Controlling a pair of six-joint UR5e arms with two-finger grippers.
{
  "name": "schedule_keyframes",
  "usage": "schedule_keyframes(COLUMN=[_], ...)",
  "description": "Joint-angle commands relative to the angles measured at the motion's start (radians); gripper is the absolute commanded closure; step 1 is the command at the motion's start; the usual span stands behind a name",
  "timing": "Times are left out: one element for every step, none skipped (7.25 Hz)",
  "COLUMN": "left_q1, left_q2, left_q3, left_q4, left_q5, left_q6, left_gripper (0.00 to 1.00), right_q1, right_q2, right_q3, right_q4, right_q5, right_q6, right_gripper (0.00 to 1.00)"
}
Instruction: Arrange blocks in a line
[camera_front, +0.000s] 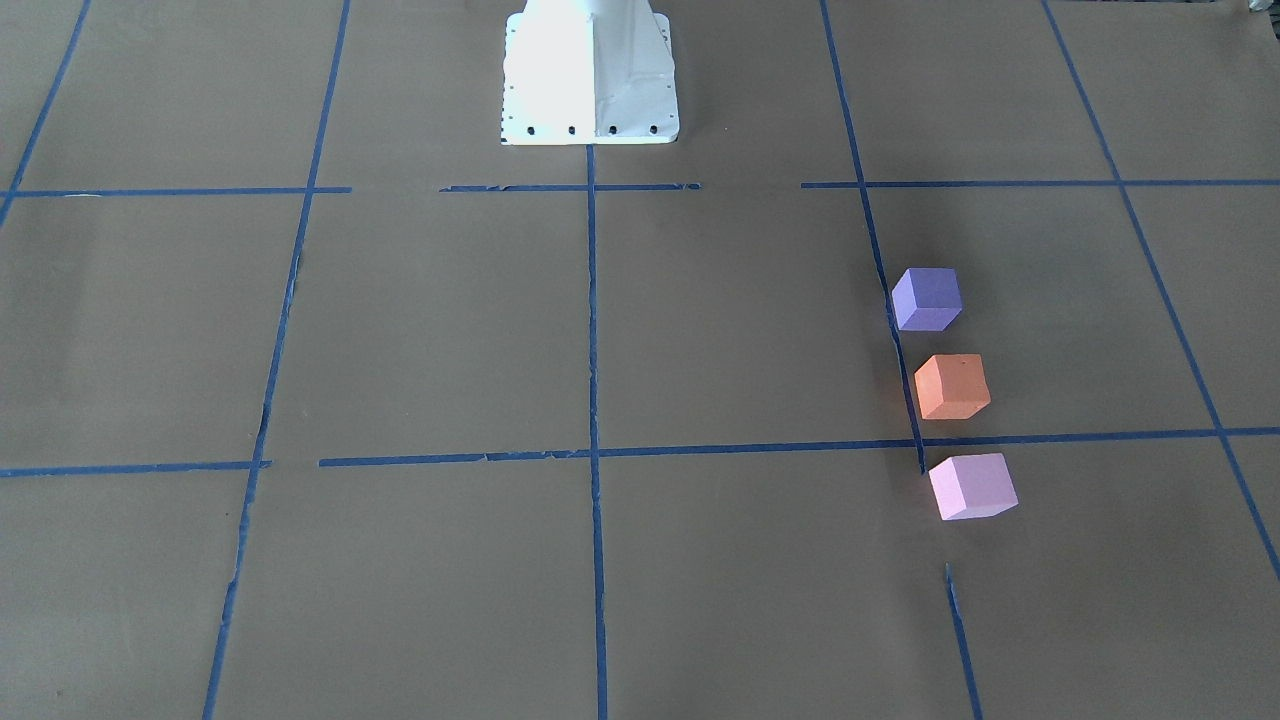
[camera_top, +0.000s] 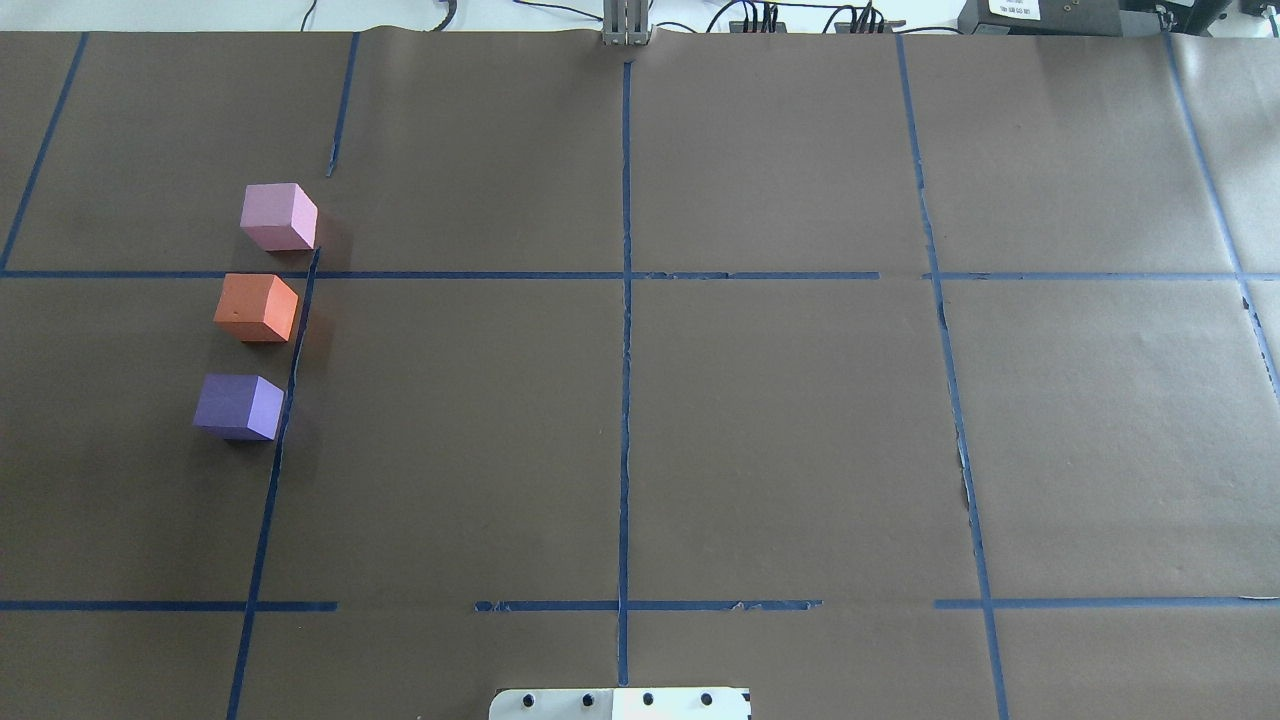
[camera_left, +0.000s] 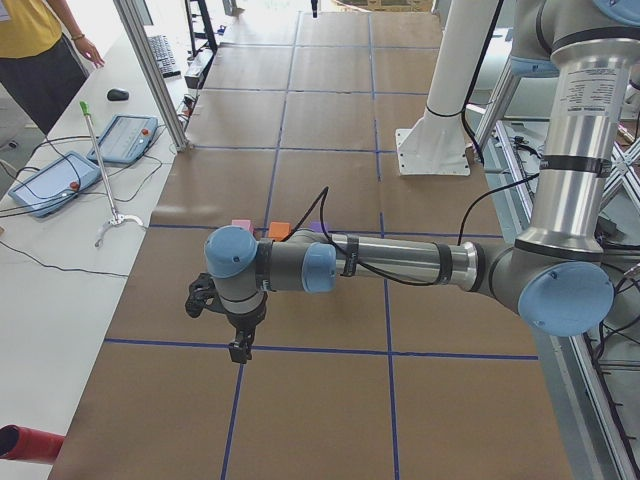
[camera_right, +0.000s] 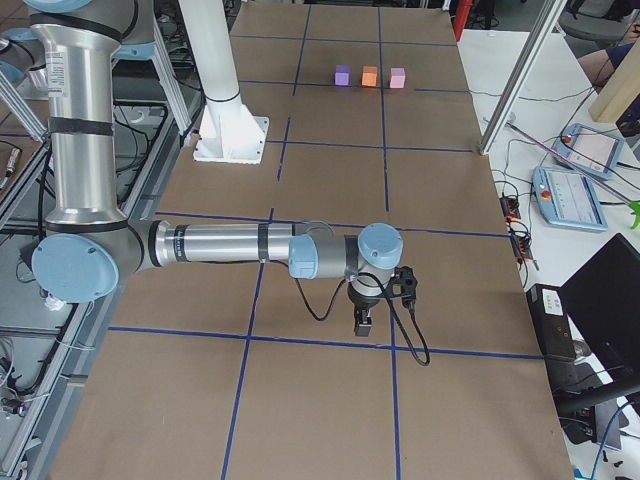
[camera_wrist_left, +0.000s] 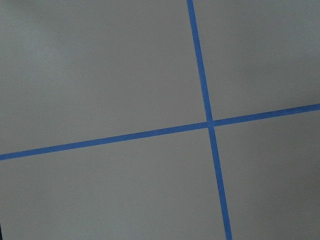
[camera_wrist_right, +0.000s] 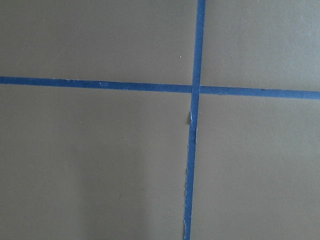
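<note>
Three blocks stand in a row along a blue tape line on the robot's left side of the table: the purple block (camera_front: 927, 298) nearest the robot, the orange block (camera_front: 951, 386) in the middle, the pink block (camera_front: 972, 486) farthest. They also show in the overhead view as the purple block (camera_top: 239, 406), the orange block (camera_top: 256, 307) and the pink block (camera_top: 279, 217), with small gaps between them. My left gripper (camera_left: 240, 350) shows only in the exterior left view, away from the blocks; I cannot tell its state. My right gripper (camera_right: 362, 325) shows only in the exterior right view, far from the blocks; I cannot tell its state.
Brown paper with a grid of blue tape (camera_top: 625, 400) covers the table. The white robot base (camera_front: 590, 75) stands at the near middle edge. Teach pendants (camera_left: 60, 175) and cables lie on the side table, where an operator (camera_left: 40, 50) stands.
</note>
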Motion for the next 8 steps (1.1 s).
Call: schedule_keyframes(left_q1=[0.002, 0.002, 0.002, 0.002, 0.002, 0.002, 0.002, 0.002], left_q2=[0.029, 0.033, 0.032, 0.024, 0.017, 0.016, 0.015, 0.023], left_q3=[0.003, 0.017, 0.021, 0.014, 0.005, 0.003, -0.009, -0.034], left_q4=[0.016, 0.013, 0.013, 0.013, 0.014, 0.013, 0.011, 0.013], left_q5=[-0.052, -0.053, -0.05, -0.041, 0.01, 0.017, 0.029, 0.046], left_q6=[-0.052, -0.049, -0.049, -0.047, -0.046, -0.043, -0.041, -0.041], left_gripper=[0.0, 0.0, 0.0, 0.0, 0.0, 0.0, 0.0, 0.0], right_q1=[0.0, 0.0, 0.0, 0.0, 0.0, 0.0, 0.0, 0.0], right_q2=[0.0, 0.0, 0.0, 0.0, 0.0, 0.0, 0.0, 0.0], right_q3=[0.0, 0.0, 0.0, 0.0, 0.0, 0.0, 0.0, 0.0], right_q4=[-0.001, -0.001, 0.001, 0.001, 0.001, 0.001, -0.001, 0.001], right_q5=[0.0, 0.0, 0.0, 0.0, 0.0, 0.0, 0.0, 0.0], right_q6=[0.0, 0.0, 0.0, 0.0, 0.0, 0.0, 0.0, 0.0], right_gripper=[0.0, 0.0, 0.0, 0.0, 0.0, 0.0, 0.0, 0.0])
